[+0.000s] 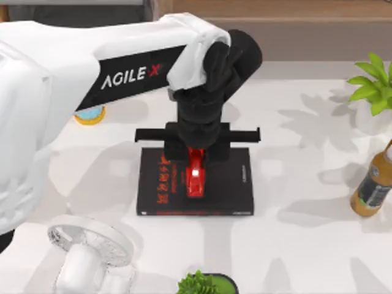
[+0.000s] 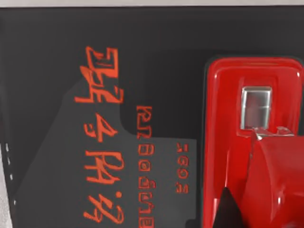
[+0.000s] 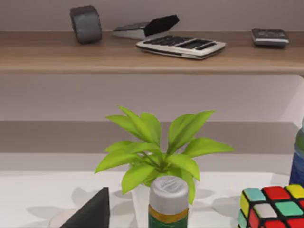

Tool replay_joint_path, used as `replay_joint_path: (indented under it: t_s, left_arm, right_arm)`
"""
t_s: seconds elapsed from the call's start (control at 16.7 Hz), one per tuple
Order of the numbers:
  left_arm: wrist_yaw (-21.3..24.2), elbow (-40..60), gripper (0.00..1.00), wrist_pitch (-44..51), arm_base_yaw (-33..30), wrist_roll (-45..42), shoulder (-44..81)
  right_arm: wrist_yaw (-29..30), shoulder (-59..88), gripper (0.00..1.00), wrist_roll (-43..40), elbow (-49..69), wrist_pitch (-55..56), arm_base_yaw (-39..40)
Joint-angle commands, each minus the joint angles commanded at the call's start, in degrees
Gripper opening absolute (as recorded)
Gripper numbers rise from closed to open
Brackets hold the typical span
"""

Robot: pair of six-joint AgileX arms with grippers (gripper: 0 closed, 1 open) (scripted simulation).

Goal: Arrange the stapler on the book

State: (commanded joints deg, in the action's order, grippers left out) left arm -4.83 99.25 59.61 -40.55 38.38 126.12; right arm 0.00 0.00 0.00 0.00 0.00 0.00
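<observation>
Your left hand [image 1: 195,160] is over the book [image 1: 233,187], which lies flat on the surface [image 1: 294,245] near the middle, cover up and red lettering showing. The stapler [image 1: 196,177] sits on that cover, roughly central and pointing toward the near edge, with its far end tucked under the hand. From above, the dark fingers flank that far end closely, so you appear to be holding the stapler narrowly by its rear — though whether the grip is firm or just loosened, I cannot tell for certain.

The left wrist view backs this up: the stapler [image 2: 251,142] stands right before the camera with the book's black cover [image 2: 95,71] and lettering directly behind it, no pale surface between them. That suggests the stapler is down on the cover or just above it.

Holding it by the rear makes sense — the long body stays level and lands well inside the book's edges, away from the red strip.

By my reading, you are at the placing step, nearly done; the release would be what remains.

Your right arm is parked off to the right, its wrist camera facing a leafy plant [image 3: 156,152], a bottle cap [image 3: 168,190] and a colour cube [image 3: 273,206]. I cannot tell how its hand stands.
</observation>
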Motion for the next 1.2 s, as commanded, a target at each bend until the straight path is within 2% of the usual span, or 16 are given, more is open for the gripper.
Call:
replay_joint_path:
  t_s: [0.06, 0.84, 1.2]
  left_arm:
    - [0.00, 0.00, 0.00, 0.00, 0.00, 0.00, 0.00]
    - [0.00, 0.00, 0.98, 0.00, 0.00, 0.00, 0.00]
    - [0.00, 0.00, 1.00, 0.00, 0.00, 0.00, 0.00]
  right_arm:
    - [0.00, 0.00, 1.00, 0.00, 0.00, 0.00, 0.00]
    - [0.00, 0.00, 1.00, 0.00, 0.00, 0.00, 0.00]
    - [0.00, 0.00, 1.00, 0.00, 0.00, 0.00, 0.00]
